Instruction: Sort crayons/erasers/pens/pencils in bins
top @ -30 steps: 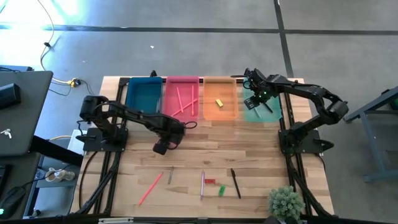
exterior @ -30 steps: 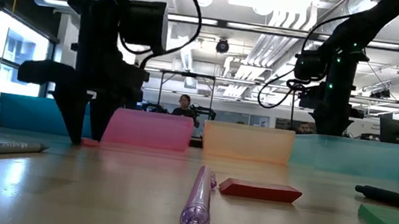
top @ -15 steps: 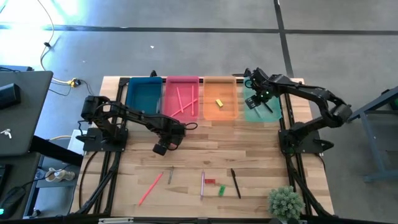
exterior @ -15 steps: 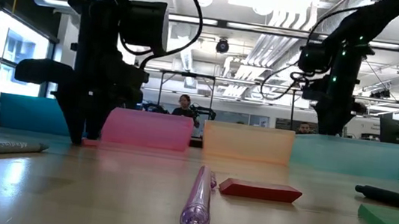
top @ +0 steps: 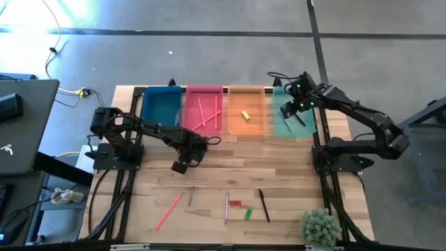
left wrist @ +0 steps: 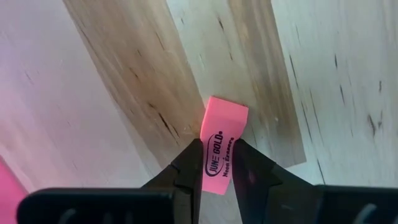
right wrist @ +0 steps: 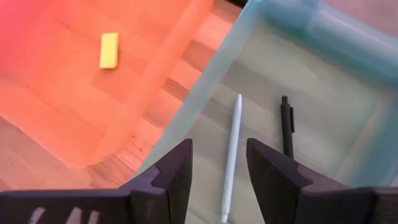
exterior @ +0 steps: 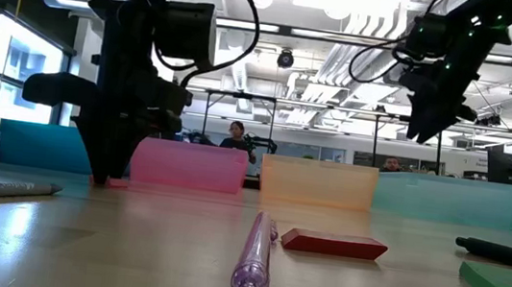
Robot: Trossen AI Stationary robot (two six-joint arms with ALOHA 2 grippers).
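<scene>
High view: left gripper (top: 180, 166) is down at the bare wood planks of the table (top: 279, 174), just at 6 o'clock of the translucent pink-red plastic bin (top: 203, 110); the translucent orange plastic bin (top: 247, 111), holding a short yellow eraser block (top: 245, 116), lies at roughly 2 o'clock from that gripper, though the right arm is plainly the nearer one to that bin. Right gripper (top: 288, 111) hangs over the translucent mint-green plastic bin (top: 293, 115). Low view: left gripper (exterior: 110, 168) reaches to the tabletop in front of the pink-red bin (exterior: 190, 167); right gripper (exterior: 425, 124) is raised above the mint-green bin (exterior: 450, 198). Left wrist view: small pink eraser block with black lettering (left wrist: 222, 145) sits between the fingers (left wrist: 189, 168), which are pressed against its two long sides; its long axis runs straight out ahead of the fingertips. Right wrist view: right fingers (right wrist: 174, 171) spread apart, holding nothing, above a white pen (right wrist: 231, 156) and a black pen (right wrist: 286, 126) in the mint-green bin. Judgement: lift, then carry toward 2 o'clock to the orange bin.
</scene>
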